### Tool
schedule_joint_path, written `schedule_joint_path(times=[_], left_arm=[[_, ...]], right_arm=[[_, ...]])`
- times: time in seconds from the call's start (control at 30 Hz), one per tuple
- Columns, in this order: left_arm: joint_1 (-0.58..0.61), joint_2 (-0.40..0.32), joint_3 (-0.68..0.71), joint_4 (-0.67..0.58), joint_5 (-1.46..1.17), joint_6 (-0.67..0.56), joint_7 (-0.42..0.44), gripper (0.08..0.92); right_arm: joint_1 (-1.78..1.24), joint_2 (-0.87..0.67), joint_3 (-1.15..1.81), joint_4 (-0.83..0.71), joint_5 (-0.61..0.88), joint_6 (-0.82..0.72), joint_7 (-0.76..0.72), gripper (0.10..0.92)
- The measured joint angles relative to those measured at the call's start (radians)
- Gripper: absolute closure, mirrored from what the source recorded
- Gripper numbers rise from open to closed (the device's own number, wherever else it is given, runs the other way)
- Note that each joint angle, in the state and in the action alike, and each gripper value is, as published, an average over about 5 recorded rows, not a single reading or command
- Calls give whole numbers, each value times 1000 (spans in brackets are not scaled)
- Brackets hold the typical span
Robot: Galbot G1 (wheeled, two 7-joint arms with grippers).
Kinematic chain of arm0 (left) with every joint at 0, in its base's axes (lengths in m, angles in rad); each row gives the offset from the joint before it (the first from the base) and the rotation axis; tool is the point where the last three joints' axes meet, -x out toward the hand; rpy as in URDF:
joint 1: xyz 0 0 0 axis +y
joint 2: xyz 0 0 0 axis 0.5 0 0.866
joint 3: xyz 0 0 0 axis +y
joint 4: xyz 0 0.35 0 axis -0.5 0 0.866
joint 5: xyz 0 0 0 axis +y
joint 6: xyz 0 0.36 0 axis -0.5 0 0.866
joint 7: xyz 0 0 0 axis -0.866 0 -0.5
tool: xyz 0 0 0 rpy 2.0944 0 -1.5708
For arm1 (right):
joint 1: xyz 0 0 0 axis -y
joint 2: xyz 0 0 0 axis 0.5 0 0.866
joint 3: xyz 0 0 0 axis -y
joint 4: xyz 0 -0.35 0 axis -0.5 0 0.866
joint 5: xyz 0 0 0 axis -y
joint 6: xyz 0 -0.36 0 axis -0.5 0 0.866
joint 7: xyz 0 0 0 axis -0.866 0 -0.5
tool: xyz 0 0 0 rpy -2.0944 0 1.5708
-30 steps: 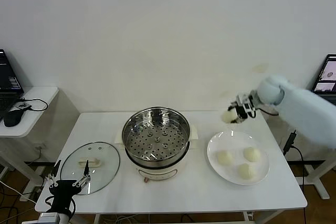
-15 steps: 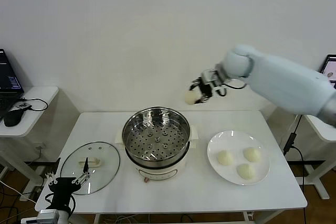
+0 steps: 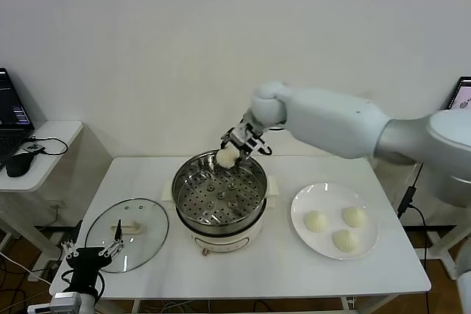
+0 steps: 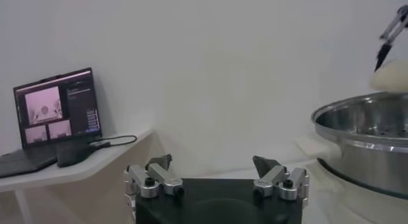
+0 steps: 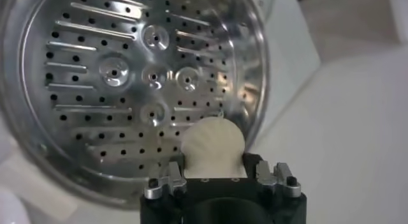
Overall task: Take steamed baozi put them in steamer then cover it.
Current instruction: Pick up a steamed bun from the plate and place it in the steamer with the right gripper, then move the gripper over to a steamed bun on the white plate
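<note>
My right gripper (image 3: 229, 154) is shut on one cream-white baozi (image 3: 226, 157), held just above the far rim of the steamer (image 3: 218, 191). In the right wrist view that baozi (image 5: 212, 145) sits between the fingers (image 5: 167, 180), over the edge of the perforated tray (image 5: 127, 85), which holds nothing. Three more baozi (image 3: 315, 220) lie on the white plate (image 3: 302, 200) at the right. The glass cover (image 3: 126, 234) lies flat on the table left of the steamer. My left gripper (image 3: 93, 255) waits open at the table's front left corner, near the cover's edge; the left wrist view shows its fingers (image 4: 159, 174) spread with nothing between them.
The steamer stands mid-table on its cream base, seen in the left wrist view as a steel wall (image 4: 370, 142). A side desk (image 3: 44, 137) with a laptop (image 4: 57, 107) stands to the left. Another screen (image 3: 462, 104) shows at the far right.
My right arm has swung left with the baozi, from above the plate's far side across to over the steamer's far rim. The left arm stayed put.
</note>
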Motion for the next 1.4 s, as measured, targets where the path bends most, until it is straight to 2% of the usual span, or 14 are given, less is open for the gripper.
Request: schedule_joint_path(times=[0.53, 0.63, 0.8, 0.9, 1.13, 1.4], left_arm=[[-7, -1, 0, 3, 0, -2, 3, 177], [-7, -2, 3, 3, 1, -2, 3, 177], [-3, -4, 4, -1, 4, 0, 4, 177], [0, -3, 3, -6, 4, 1, 5, 177], [7, 8, -1, -19, 1, 4, 10, 177], [-4, 26, -2, -25, -5, 17, 14, 177]], right_arm=[[-75, 98, -6, -131, -177, 169, 69, 444], [-76, 99, -8, -135, -189, 186, 74, 401], [-61, 88, -13, -125, -183, 192, 72, 263], [-33, 69, -20, -100, -154, 180, 60, 214], [77, -45, -39, 43, -6, 25, -6, 203], [167, -307, -49, 286, 122, -261, -69, 203]])
